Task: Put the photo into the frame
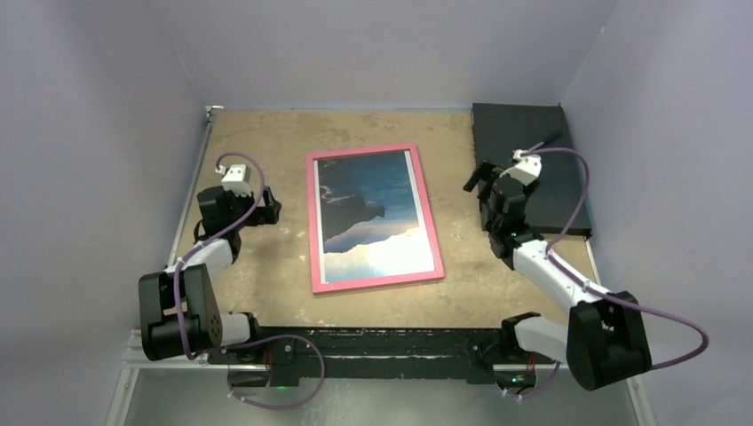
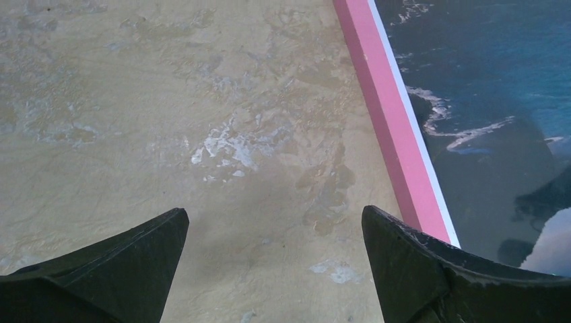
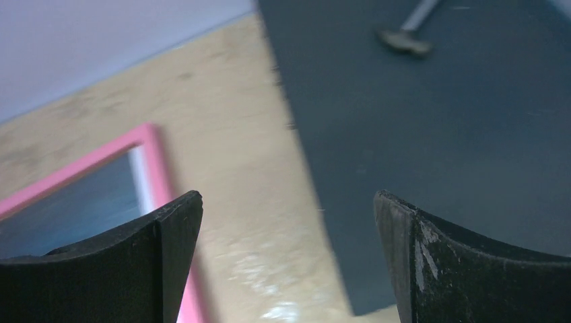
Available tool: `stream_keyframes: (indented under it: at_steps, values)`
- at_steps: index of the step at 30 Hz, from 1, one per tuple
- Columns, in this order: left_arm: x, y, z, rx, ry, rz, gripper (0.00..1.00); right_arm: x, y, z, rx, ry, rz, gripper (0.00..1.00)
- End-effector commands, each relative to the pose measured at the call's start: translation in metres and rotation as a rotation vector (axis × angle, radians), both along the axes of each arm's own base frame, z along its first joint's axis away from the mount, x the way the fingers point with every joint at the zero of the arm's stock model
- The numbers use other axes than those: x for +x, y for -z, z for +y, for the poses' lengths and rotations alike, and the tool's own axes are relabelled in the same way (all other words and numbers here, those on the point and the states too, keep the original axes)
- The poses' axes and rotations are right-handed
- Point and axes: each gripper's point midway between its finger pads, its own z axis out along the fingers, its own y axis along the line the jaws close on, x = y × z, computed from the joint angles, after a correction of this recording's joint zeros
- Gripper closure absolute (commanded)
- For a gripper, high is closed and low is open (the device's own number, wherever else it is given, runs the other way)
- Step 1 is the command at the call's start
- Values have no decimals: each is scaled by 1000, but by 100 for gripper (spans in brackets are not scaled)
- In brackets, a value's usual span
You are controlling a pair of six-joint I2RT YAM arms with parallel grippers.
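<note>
The frame, with a pink rim, lies flat at the middle of the table. The photo of dark blue sky, dark cloud and a pale glow sits inside its rim. My left gripper hovers open over bare table just left of the frame, nothing between its fingers. In the left wrist view the gripper has the pink rim and the photo to its right. My right gripper stands open and empty to the right of the frame. In its wrist view the gripper faces table between the frame and a dark board.
A dark flat board lies at the back right corner, partly under my right arm. On the board rests a small metal piece with a thin stem. Grey walls close in the table on three sides.
</note>
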Motion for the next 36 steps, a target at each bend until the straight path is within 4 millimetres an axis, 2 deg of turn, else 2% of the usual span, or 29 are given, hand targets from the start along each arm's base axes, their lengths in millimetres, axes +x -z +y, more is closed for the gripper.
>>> stream_keyframes:
  at_steps: [1, 5, 8, 10, 14, 15, 17, 20, 21, 22, 23, 24, 25, 26, 27, 28, 36]
  values:
    - [26, -33, 4, -4, -60, -275, 0, -23, 14, -72, -218, 331, -4, 1]
    - [14, -37, -6, 45, -51, -450, 0, -32, 12, -90, -224, 404, -57, 1]
    - [11, -26, -11, 97, -33, -468, 0, -37, 2, -96, -229, 410, -170, 1]
    - [10, -19, -12, 91, -33, -478, 0, -34, 1, -93, -212, 368, -216, 1]
    - [8, -6, -18, 96, -10, -496, 0, -27, 11, -87, -220, 327, -255, 1]
    - [10, -10, -23, 90, 12, -518, 0, -25, 18, -87, -230, 322, -258, 1]
    - [14, 0, -19, 105, 2, -452, 0, -20, 24, -84, -236, 294, -270, 1]
    - [22, 1, -16, 109, -41, -441, 0, -13, 32, -79, -261, 256, -280, 1]
    - [24, 3, -16, 117, -44, -425, 0, -11, 27, -76, -296, 227, -307, 1]
    - [25, 4, -15, 126, -52, -413, 0, -5, 29, -63, -311, 142, -305, 1]
    - [27, 4, -14, 130, -62, -412, 0, -3, 33, -59, -314, 102, -295, 1]
    - [28, 5, -15, 134, -70, -411, 0, -4, 40, -61, -290, 94, -283, 1]
    - [29, 6, -15, 143, -79, -401, 0, -7, 29, -65, -316, 112, -347, 1]
    - [30, 8, -14, 154, -87, -387, 0, -6, 32, -69, -350, 136, -330, 1]
    - [31, 9, -14, 161, -95, -380, 0, -1, 45, -62, -323, 92, -271, 1]
    - [32, 9, -13, 168, -108, -381, 0, 2, 48, -62, -294, 92, -251, 1]
    - [31, 7, -15, 170, -108, -386, 0, -2, 40, -67, -315, 108, -292, 1]
